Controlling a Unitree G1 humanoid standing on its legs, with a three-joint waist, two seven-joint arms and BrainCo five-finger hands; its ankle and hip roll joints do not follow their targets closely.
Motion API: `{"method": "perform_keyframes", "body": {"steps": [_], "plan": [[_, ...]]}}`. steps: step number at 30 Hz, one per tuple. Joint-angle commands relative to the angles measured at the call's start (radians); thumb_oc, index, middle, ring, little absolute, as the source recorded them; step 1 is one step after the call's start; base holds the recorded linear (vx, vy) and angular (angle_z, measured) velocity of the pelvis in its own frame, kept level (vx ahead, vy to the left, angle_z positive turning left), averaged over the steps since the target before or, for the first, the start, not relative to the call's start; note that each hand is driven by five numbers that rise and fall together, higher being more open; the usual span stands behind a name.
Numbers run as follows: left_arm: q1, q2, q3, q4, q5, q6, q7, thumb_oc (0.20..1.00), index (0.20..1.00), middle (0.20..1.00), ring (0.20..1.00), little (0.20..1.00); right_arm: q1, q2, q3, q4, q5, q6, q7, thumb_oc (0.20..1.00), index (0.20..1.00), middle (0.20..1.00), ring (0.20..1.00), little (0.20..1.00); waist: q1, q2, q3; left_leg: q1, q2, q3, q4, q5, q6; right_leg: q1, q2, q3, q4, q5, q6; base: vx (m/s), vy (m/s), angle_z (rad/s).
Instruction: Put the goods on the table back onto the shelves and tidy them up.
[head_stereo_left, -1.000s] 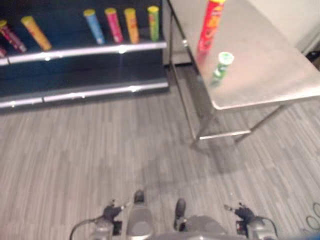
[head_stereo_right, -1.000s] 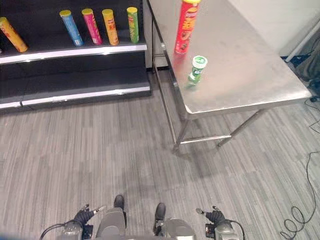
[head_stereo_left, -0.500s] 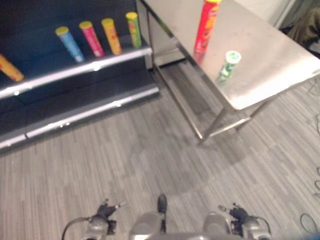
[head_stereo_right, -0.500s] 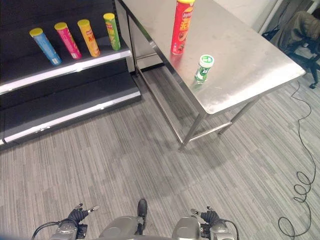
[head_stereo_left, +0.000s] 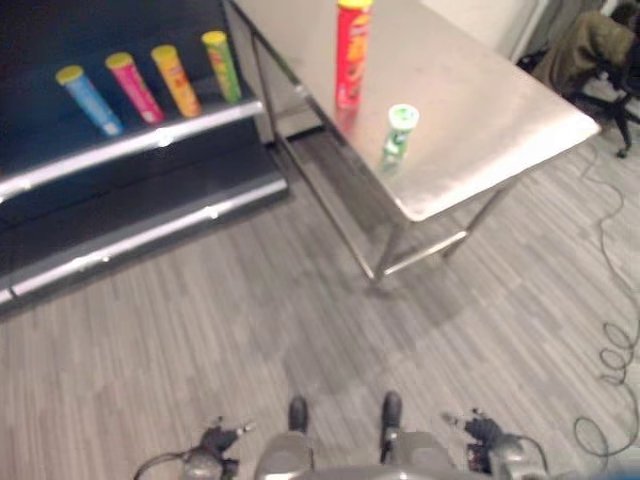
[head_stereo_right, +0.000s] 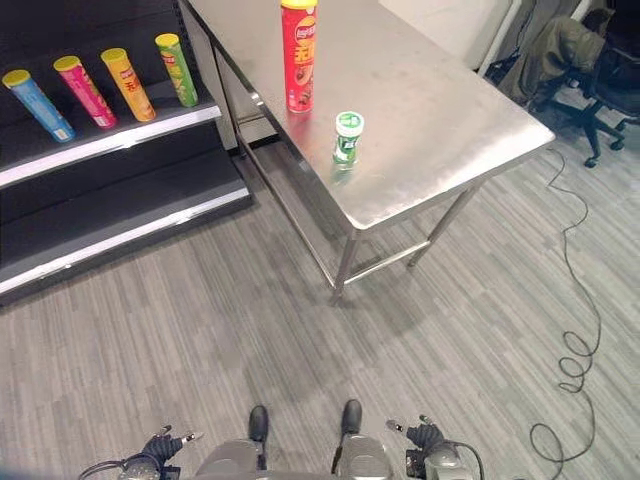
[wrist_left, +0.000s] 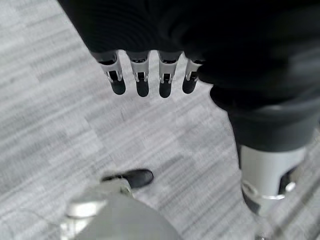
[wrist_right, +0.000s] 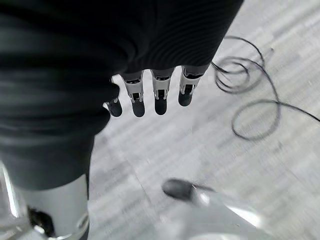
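Note:
A tall red can (head_stereo_right: 298, 55) stands upright on the steel table (head_stereo_right: 450, 110), with a short green can (head_stereo_right: 347, 137) a little nearer to me. On the dark shelf (head_stereo_right: 110, 140) to the left lie a blue can (head_stereo_right: 37, 105), a pink can (head_stereo_right: 84, 91), an orange can (head_stereo_right: 128, 84) and a green can (head_stereo_right: 176, 69), leaning side by side. My left hand (head_stereo_right: 158, 446) and right hand (head_stereo_right: 425, 436) hang low at my sides, far from the table. Their fingers (wrist_left: 142, 80) (wrist_right: 160, 97) are straight above the floor and hold nothing.
A lower dark shelf board (head_stereo_right: 120, 215) sits bare under the cans. The table's legs and crossbar (head_stereo_right: 345, 270) stand between me and the goods. An office chair with a person sitting on it is at the far right. Grey striped floor lies in front.
The whole picture has shifted: the shelf and table now sit further left in view, so the camera has moved. Both hands still hang open and hold nothing.

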Motion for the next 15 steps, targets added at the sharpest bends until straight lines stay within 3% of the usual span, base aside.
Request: {"method": "perform_keyframes", "body": {"steps": [1,10,15], "plan": [[-0.031,0.02,-0.002,0.015,0.02,-0.018,0.008,1.0,1.0,1.0,1.0,1.0,-0.021,-0.018,0.04,-0.013,0.007,-0.018,-0.014,1.0,1.0,1.0,1.0,1.0,0.011,-0.012,-0.017,-0.009,-0.029,-0.022,0.096,-0.148,0.013,-0.003,-0.068,0.007,0.086,-0.105,0.074,0.06,-0.025,0.1],[-0.034,0.021,-0.01,0.003,0.027,-0.018,0.011,1.0,1.0,1.0,1.0,1.0,-0.023,-0.022,0.046,-0.058,0.015,-0.028,-0.013,1.0,1.0,1.0,1.0,1.0,0.008,-0.013,-0.027,0.005,-0.004,-0.017,0.11,-0.163,-0.007,0.012,-0.061,0.0,0.114,-0.149,0.064,0.04,-0.051,0.02],[-0.015,0.023,0.014,0.003,0.014,-0.014,0.001,1.0,1.0,1.0,1.0,1.0,0.005,-0.023,0.058,-0.065,-0.004,-0.028,-0.005,1.0,1.0,1.0,1.0,1.0,0.013,-0.006,-0.02,0.011,0.062,-0.01,0.193,-0.183,-0.05,0.027,-0.022,-0.009,0.134,-0.199,0.031,0.12,-0.175,-0.03]]}}
